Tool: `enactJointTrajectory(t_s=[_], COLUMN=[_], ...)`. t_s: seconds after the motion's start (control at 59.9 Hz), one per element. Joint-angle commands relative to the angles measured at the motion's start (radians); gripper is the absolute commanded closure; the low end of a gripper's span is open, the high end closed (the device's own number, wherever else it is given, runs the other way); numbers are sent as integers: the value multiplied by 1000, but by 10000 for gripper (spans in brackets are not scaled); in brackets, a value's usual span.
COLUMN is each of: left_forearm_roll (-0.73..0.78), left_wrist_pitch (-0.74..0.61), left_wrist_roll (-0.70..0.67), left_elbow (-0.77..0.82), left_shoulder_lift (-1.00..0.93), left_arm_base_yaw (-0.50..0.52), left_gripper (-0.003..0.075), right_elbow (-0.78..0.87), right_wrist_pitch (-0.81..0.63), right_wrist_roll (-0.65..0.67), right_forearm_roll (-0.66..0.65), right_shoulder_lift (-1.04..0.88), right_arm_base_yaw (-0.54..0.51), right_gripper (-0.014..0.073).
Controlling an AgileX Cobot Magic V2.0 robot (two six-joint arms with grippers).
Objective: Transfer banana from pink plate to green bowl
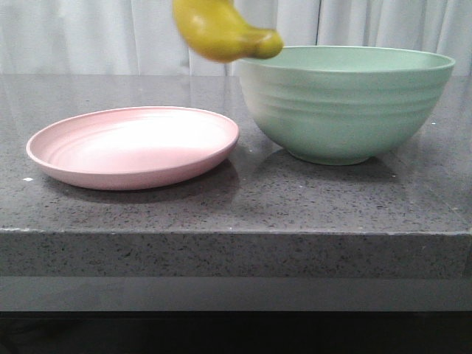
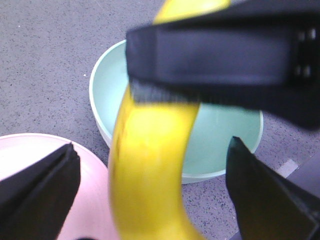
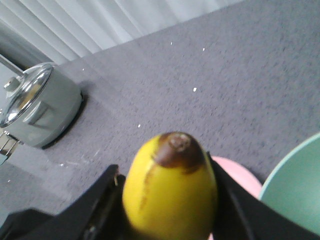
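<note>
The right end effector point(image 3: 167, 210) clamps the glossy yellow banana point(image 1: 221, 31) aloft to clear the ridged mint-green bowl's point(image 1: 346, 103) rim; the left end effector point(image 2: 150, 185) is spread wide, holding nothing.

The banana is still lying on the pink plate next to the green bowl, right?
Not quite. The pink plate does sit next to the green bowl, but nothing is on it. The banana is up in the air, near the bowl's rim, as the front view shows. The right wrist view shows the right gripper with its jaws closed on the banana.
</note>
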Motion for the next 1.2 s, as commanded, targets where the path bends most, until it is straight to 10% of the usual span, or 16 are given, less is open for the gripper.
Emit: enactJointTrajectory(t_s=[0.0, 0.284, 0.635, 0.885, 1.186], left_forearm_roll=[-3, -3, -3, -3, 46], left_wrist_pitch=[-59, -53, -53, -53, -53], left_wrist_roll=[1, 1, 1, 1, 1], left_elbow=[-40, -40, -40, -40, -40], left_shoulder_lift=[-36, -36, -36, -36, -38], left_arm_base_yaw=[-9, -9, -9, -9, -2], left_gripper=[133, 133, 133, 133, 133], right_elbow=[-95, -328, -336, -336, -336], right_wrist_pitch=[-64, 252, 368, 382, 384], right_wrist_roll=[-82, -341, -411, -411, -411], right_forearm_roll=[2, -1, -3, -3, -3], right_shoulder_lift=[-16, 93, 293, 308, 284], right_arm_base_yaw=[-62, -287, -306, -306, -313], right_gripper=[462, 462, 456, 169, 135])
